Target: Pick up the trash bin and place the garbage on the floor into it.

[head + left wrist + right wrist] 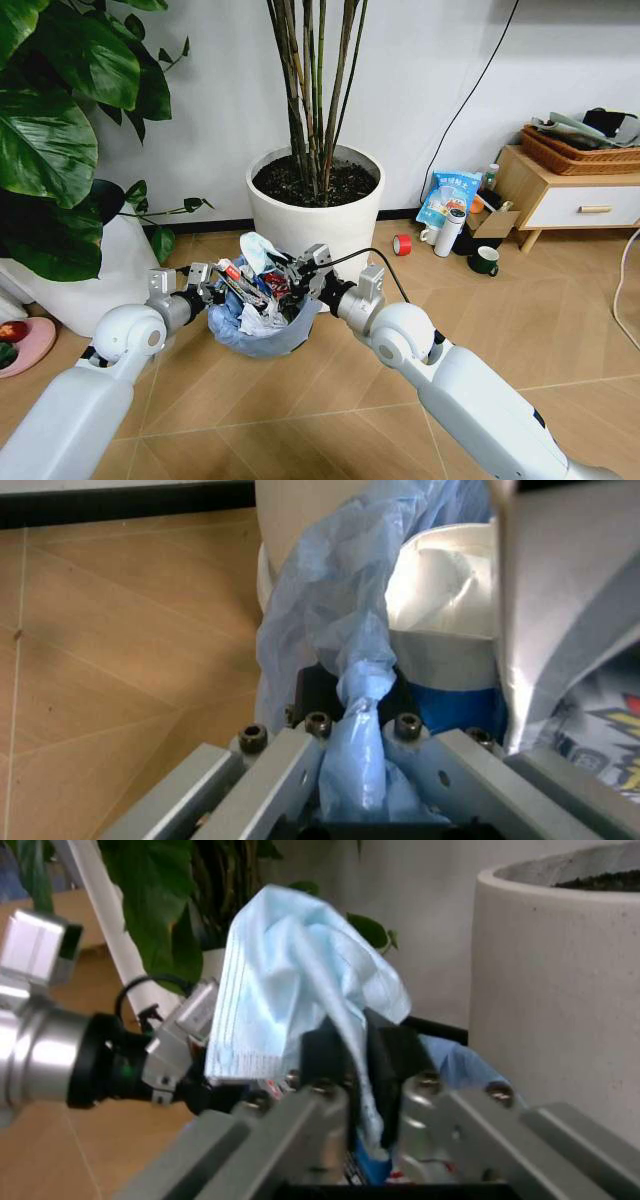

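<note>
Hanging above the floor point(300, 390) just in front of the big white pot point(315, 215), the bin point(262, 335) is held between the two arms. The left gripper point(207, 283) is set at the bin's left rim; in the left wrist view its fingers point(290, 769) are seen pinched on a twisted fold of the blue bag point(345, 667), with a white and blue paper cup beside it. The right gripper point(298, 277) is held over the bin's right rim, on the side nearer the pot. In the right wrist view its fingers point(325, 1057) are closed on the mask point(295, 982), which is draped up and over them, with the pot's wall close behind. The bin is filled with garbage point(255, 290): crumpled white paper, a red wrapper and a printed tube are heaped above the rim, and the mask point(258, 250) is seen at the top of the heap. To the right of the pot, a red tape roll point(402, 244), a white bottle point(449, 232) and a dark mug point(485, 261) are left on the floor.
</note>
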Controlling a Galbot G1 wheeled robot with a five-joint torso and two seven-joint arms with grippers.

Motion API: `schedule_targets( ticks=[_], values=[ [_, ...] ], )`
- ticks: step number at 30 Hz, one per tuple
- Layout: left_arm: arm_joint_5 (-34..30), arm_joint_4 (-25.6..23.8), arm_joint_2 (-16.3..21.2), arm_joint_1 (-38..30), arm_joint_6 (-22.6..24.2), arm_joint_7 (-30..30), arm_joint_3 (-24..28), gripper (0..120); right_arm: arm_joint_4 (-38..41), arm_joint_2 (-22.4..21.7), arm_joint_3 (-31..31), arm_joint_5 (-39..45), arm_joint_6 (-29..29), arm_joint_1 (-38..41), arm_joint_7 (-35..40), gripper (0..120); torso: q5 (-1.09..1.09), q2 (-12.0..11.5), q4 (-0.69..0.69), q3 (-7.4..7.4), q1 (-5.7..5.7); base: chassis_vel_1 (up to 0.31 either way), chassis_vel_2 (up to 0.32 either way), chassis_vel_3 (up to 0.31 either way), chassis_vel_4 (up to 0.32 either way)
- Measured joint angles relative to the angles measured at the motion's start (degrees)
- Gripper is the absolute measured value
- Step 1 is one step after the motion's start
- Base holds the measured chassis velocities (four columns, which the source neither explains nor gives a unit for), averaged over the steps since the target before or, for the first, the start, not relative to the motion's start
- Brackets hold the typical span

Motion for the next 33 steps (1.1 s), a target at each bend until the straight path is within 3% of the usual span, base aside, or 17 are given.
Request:
schedule_targets(
  ticks=[24,33],
  values=[
    [-0.1,-0.2,-0.2,-0.1,0.0,-0.4,-0.6,0,-2.4,0.6,-1.2,-1.9,0.6,1.4,0.1,97,0.0,0.0,0.01,0.0,0.0,0.0,0.0,0.0,0.0],
    [-0.1,-0.5,-0.2,0.2,0.0,-0.4,-0.8,0,-3.2,-0.3,-1.7,-1.8,0.3,2.4,0.2,100,0.0,0.0,0.01,0.0,0.0,0.0,0.0,0.0,0.0]
  ],
)
